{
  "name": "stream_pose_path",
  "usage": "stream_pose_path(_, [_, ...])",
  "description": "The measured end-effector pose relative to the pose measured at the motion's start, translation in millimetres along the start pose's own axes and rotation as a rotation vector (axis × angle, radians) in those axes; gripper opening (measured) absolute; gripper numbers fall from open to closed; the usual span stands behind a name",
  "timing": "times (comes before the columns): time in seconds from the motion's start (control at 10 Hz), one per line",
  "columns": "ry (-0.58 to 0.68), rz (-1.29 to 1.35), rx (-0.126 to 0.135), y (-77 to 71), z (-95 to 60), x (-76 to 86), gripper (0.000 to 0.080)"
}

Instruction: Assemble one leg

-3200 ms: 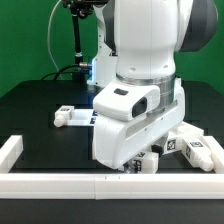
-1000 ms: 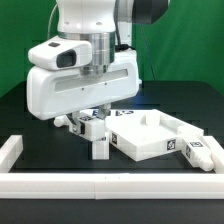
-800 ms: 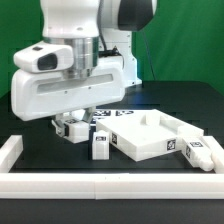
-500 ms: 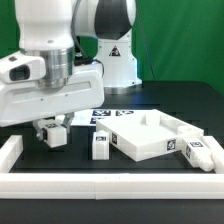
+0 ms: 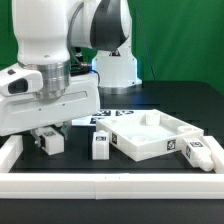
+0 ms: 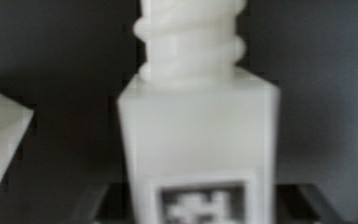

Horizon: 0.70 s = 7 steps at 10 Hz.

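Note:
My gripper (image 5: 47, 139) is at the exterior view's left, low over the black table, shut on a leg (image 5: 55, 142), a small white block. In the wrist view this leg (image 6: 197, 125) fills the frame, with a threaded white stub at one end and a black-and-white tag near my gripper (image 6: 197, 203); dark fingers (image 6: 114, 198) flank it. A second leg (image 5: 100, 146) lies flat next to the large white tray-like part (image 5: 150, 140). A third leg (image 5: 200, 151) lies at the exterior view's right.
The marker board (image 5: 104, 117) lies behind the tray-like part. A white rail (image 5: 120, 185) runs along the front edge and a short one (image 5: 9, 151) stands at the left. The arm's base (image 5: 120, 65) stands at the back.
My gripper has swung from over the tray-like part to the exterior view's left, carrying a leg. The leg lying by the tray-like part has stayed put.

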State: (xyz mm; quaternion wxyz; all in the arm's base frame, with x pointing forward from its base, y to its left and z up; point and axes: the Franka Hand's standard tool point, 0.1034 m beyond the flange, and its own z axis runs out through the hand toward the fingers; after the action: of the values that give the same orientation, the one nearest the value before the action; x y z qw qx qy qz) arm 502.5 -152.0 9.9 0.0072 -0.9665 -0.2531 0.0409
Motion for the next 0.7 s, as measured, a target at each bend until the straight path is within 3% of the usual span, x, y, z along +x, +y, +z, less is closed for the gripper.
stream_pose_path(0.1, [0.000, 0.000, 0.000, -0.1, 0.2, 0.0, 0.0475])
stream_pose_path(0.2, [0.000, 0.000, 0.000, -0.1, 0.2, 0.0, 0.0475])
stream_pose_path(0.3, [-0.008, 0.036, 0.007, -2.7, -4.1, 3.7, 0.0613])
stream_pose_path(0.5, [-0.011, 0.068, 0.009, -12.9, -26.2, 28.9, 0.0646])
stream_pose_path(0.7, [-0.002, 0.131, 0.007, -38.6, -44.4, 60.2, 0.0646])
